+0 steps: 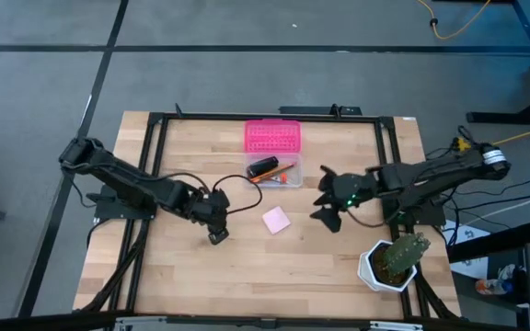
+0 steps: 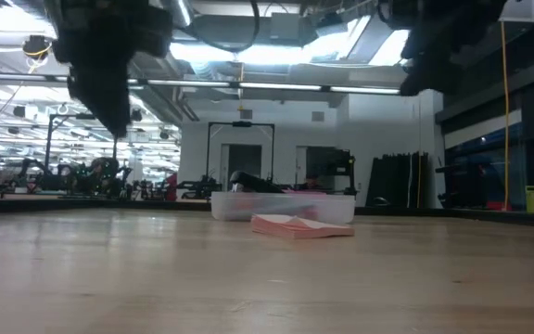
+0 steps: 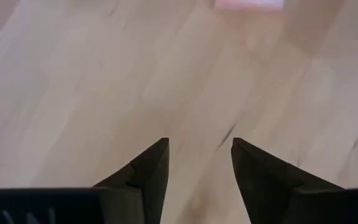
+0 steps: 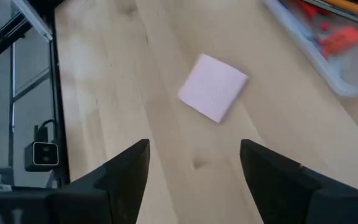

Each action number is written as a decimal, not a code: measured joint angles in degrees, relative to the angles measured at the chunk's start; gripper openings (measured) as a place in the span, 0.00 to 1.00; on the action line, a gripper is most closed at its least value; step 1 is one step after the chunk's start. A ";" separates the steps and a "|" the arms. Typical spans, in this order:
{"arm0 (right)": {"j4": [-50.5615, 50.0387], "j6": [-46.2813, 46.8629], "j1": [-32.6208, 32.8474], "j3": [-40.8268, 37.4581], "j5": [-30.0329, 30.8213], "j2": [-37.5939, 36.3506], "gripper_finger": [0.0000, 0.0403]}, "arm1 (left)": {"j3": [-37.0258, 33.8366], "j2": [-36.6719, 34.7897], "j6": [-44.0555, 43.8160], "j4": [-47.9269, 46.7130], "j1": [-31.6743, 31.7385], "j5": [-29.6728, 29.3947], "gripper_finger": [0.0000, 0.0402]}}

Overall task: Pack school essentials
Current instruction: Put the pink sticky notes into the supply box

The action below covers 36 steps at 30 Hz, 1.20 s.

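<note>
A pink square notepad (image 1: 276,220) lies flat on the wooden table, also in the right wrist view (image 4: 213,86) and the low view (image 2: 299,225). Behind it stands a clear plastic box (image 1: 275,172) holding a black oblong item (image 1: 263,166), an orange pencil (image 1: 286,167) and red pieces (image 4: 337,36). My left gripper (image 1: 217,227) hovers open to the notepad's left, empty (image 3: 199,146). My right gripper (image 1: 328,195) hovers open to the notepad's right, empty (image 4: 194,146).
The pink lid (image 1: 272,136) lies on the table beyond the clear box. A cactus in a white pot (image 1: 394,261) stands near the table's right near corner. Bare wood (image 1: 247,276) lies toward the near edge. A black frame (image 1: 159,147) runs round the table.
</note>
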 joint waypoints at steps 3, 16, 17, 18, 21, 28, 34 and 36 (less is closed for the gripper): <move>4.87 -0.64 0.84 0.00 0.31 3.92 0.62 | -5.05 0.02 -0.38 11.10 0.84 2.09 0.41; 16.41 0.48 0.35 -0.04 3.96 23.13 0.62 | -12.20 7.96 -4.04 37.92 3.80 -4.34 0.41; 17.34 -0.15 0.35 -0.04 4.93 24.36 0.62 | -12.11 8.57 -4.43 38.01 3.85 -5.14 0.41; 18.42 -0.84 0.35 -0.04 5.58 25.53 0.62 | -12.11 9.08 -5.31 37.94 3.87 -5.83 0.41; 23.53 -5.41 0.73 -0.02 6.25 28.74 0.62 | -12.11 9.51 -6.91 37.79 3.47 -7.26 0.41; 27.60 -23.66 1.56 2.21 6.11 34.02 0.62 | -12.09 5.79 -7.06 34.71 2.80 -7.47 0.41; 27.04 -35.02 1.41 5.24 6.07 38.87 0.62 | -12.09 2.41 -7.08 33.37 2.81 -8.44 0.41; 26.29 -41.44 1.40 6.65 6.03 40.24 0.62 | -12.09 1.90 -7.08 33.30 2.67 -8.40 0.41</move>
